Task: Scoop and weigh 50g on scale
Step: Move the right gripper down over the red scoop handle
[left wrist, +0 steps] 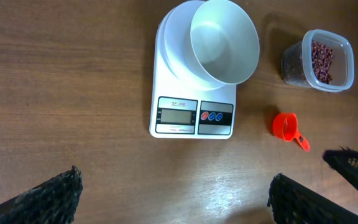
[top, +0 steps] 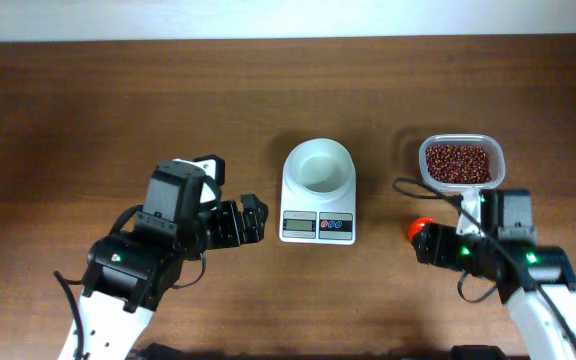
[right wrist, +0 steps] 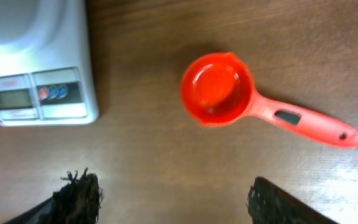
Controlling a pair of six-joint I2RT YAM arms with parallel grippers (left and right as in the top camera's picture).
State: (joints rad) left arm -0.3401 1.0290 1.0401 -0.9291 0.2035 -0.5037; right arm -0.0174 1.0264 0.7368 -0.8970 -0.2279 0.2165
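You are hovering the right gripper (right wrist: pixel 173 186), jaws apart, near the small red plastic scoop (right wrist: pixel 225 93); missing its thin handle is risking shoving it into the white digital scale (top: pixel 318 195) mid-table; the left gripper (left wrist: pixel 173 186) is gaping, empty.

The wooden table (top: pixel 118 100) carries the scale (top: pixel 318 226), a clear tub (top: pixel 495 160) of beans and a red scoop (right wrist: pixel 219 90).

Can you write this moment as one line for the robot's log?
left gripper: open, empty | right gripper: open, near scoop | scoop: empty, on table | scale bowl: empty | tub: holds red beans
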